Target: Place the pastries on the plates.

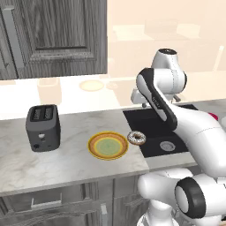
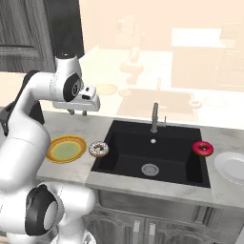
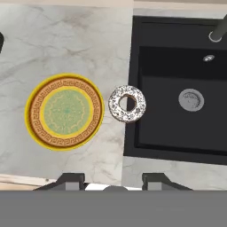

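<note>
The gripper [image 2: 77,112] hangs high above the marble counter [image 1: 53,159], its jaws spread wide open and holding nothing; in the hand view its two dark fingertips [image 3: 71,179] rise at the bottom edge with bare counter between them. Below and just ahead of the gripper lies the white-iced doughnut [image 3: 127,103], flat on the counter, straddling the left lip of the black sink [image 3: 181,88]. To the gripper's left of that doughnut, just beside it but not touching, sits the orange-yellow plate [image 3: 34,128] with its green centre, empty. Far off to the gripper's right, across the whole sink basin, the red-pink doughnut [image 2: 203,148] rests at the sink's right edge, and just beyond it lies the pale white plate [image 2: 231,167], also empty. A dark toaster [image 1: 43,127] stands further left, past the orange-yellow plate.
</note>
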Robot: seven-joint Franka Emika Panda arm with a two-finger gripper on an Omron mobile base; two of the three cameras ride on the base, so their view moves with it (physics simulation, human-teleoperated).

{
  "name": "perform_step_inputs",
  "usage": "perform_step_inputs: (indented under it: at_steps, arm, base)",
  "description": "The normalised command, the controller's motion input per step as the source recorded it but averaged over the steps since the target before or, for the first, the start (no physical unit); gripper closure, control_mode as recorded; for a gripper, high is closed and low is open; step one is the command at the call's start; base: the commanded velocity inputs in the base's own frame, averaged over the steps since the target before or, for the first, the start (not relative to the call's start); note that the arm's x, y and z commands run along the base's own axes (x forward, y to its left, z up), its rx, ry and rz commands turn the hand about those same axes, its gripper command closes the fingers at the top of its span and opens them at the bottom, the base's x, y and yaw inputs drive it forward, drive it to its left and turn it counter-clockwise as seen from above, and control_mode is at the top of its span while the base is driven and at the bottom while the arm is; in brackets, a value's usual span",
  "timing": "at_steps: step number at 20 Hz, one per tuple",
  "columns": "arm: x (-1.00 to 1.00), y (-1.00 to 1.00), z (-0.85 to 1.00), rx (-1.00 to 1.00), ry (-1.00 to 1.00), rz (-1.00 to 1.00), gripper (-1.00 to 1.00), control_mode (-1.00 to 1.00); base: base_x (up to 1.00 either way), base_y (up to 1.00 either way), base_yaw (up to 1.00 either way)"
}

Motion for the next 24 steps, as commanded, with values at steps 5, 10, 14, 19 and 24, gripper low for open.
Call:
perform_step_inputs:
  at_steps: [5, 10, 14, 19, 24]
  arm:
    - [0.00, -0.01, -0.06, 0.00, 0.01, 0.00, -1.00, -1.00]
    - [0.00, -0.03, -0.30, 0.00, 0.02, 0.00, -1.00, -1.00]
    - [0.00, -0.06, -0.38, 0.00, 0.06, 0.00, -1.00, -1.00]
    - [0.00, -0.15, -0.31, 0.00, 0.09, 0.00, -1.00, -1.00]
    - [0.00, -0.22, -0.22, 0.00, 0.09, 0.00, -1.00, -1.00]
  base:
    - [0.00, 0.00, 0.00]
    - [0.00, 0.00, 0.00]
    - [0.00, 0.00, 0.00]
    - [0.00, 0.00, 0.00]
    - [0.00, 0.00, 0.00]
